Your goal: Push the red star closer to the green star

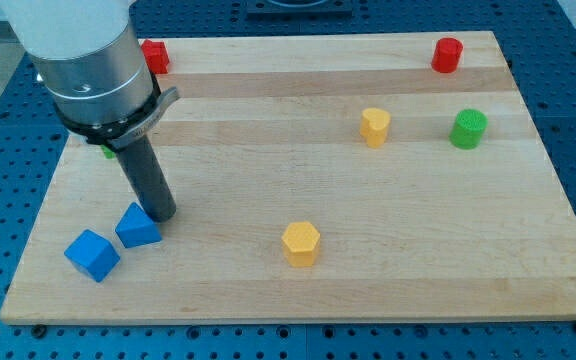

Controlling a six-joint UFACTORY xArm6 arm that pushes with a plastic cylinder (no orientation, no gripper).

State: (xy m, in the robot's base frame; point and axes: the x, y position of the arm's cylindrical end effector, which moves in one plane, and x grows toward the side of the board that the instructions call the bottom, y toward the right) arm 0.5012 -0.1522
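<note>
Red star (155,56) is sitting at the bench's (418,270) top-left edge, partly hidden behind the arm's grey housing (88,70); shape is hard to confirm from what's showing. Green star (109,151) is barely peeking out at the view's left of the rod, just under the housing — only a sliver is showing, shape not readable. The housing is standing between the two in this view, so the gap between them is not clear.

Tool state: no jaws, just a rod, holding nothing. My tip (162,215) is resting at the top-right corner of the blue triangle (137,227), touching or just beside it; can't tell which. Blue cube (92,255) is lying just beside the triangle, toward the view's bottom-left.

Others are sitting well apart from the stars: yellow hexagon (301,243) at bottom centre, yellow block (374,127) right of centre, green cylinder (468,129) near the right edge, red cylinder (447,55) at top right.
</note>
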